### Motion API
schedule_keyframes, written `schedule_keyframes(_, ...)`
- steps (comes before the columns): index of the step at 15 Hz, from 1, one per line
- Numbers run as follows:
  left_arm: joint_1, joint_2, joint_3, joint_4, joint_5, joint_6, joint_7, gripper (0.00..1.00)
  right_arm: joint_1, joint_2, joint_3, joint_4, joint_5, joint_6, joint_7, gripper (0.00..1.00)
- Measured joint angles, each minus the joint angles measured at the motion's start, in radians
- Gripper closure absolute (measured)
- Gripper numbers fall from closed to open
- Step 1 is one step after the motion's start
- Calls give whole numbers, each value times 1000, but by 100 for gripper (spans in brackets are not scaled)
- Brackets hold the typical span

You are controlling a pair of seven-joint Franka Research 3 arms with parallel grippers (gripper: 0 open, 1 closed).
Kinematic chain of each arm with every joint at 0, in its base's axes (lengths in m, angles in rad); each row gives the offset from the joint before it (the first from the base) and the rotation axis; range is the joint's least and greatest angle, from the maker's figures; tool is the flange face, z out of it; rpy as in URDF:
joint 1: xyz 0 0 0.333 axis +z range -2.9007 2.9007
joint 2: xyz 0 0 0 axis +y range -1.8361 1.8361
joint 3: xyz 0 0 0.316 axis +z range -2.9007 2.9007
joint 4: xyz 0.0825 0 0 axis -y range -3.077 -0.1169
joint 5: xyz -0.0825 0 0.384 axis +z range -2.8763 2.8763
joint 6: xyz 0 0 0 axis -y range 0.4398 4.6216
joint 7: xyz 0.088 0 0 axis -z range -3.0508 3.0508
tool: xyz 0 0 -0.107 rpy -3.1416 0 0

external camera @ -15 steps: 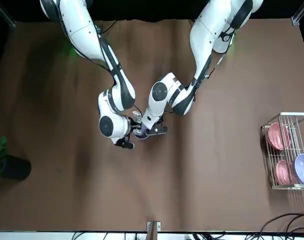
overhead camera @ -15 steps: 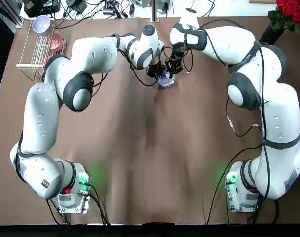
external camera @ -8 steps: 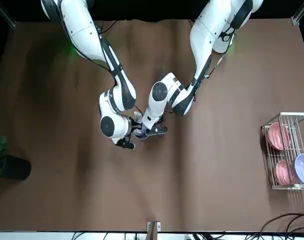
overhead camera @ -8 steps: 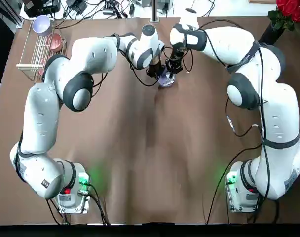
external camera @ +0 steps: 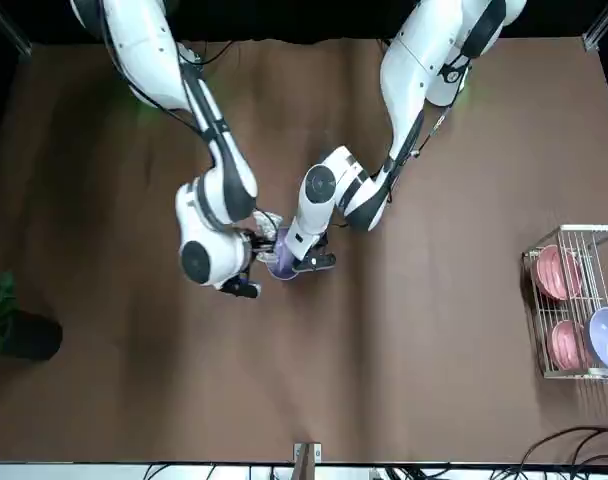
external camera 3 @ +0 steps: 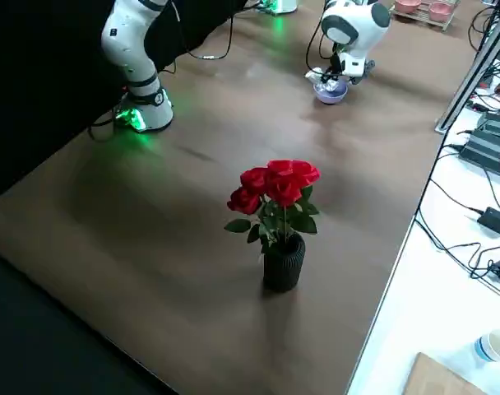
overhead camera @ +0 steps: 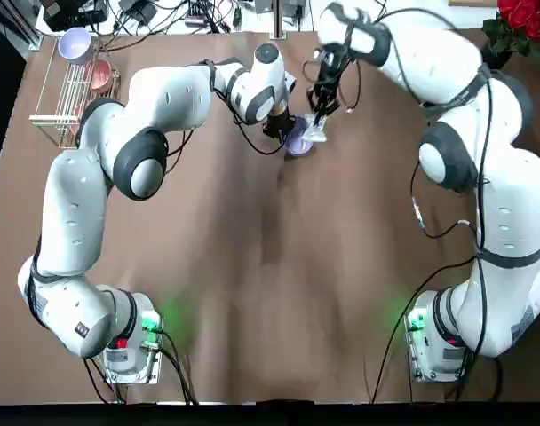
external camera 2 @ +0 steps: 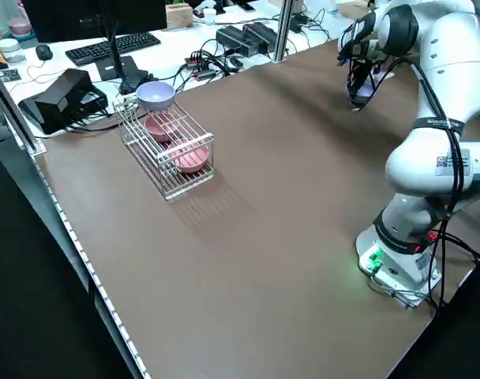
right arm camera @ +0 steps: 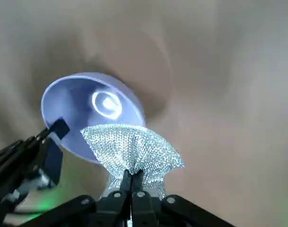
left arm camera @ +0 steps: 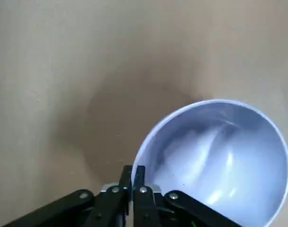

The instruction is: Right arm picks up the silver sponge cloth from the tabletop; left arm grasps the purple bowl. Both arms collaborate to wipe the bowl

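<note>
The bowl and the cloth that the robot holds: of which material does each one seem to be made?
Bowl: probably hard plastic, though glazed ceramic is possible; smooth and glossy, with sharp light spots inside.

Cloth: seemingly a metallic-thread fabric; soft and sparkling, it gathers where pinched and fans out above.

The small round pale lavender bowl (right arm camera: 82, 101), glossy inside, sat on the table at upper centre of the top view; the shiny silvery-grey cloth wad (right arm camera: 134, 149), pinched and flared, was just beside its rim.

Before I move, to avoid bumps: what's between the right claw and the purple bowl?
The silver sponge cloth, pinched in the right claw, as the right wrist view shows; the left claw grips the bowl.
</note>
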Motion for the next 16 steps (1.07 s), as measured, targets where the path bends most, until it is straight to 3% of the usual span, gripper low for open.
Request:
schedule_keyframes(6, 48, -7, 3, 13, 0, -19, 58, 96, -235, -25, -15, 41, -113, -101, -196, 98)
schedule_keyframes(10, 155, -59, -3, 21, 0, -164, 184, 96, -415, -13, -18, 36, -166, -110, -327, 98)
schedule_keyframes(15, 391, -199, -2, -85, 1, -314, 462, 96, -590, 37, -17, 4, -271, -98, -561, 98)
schedule_keyframes(16, 497, -236, -2, -133, 1, -318, 573, 96, -604, 49, -16, -31, -273, -94, -582, 98)
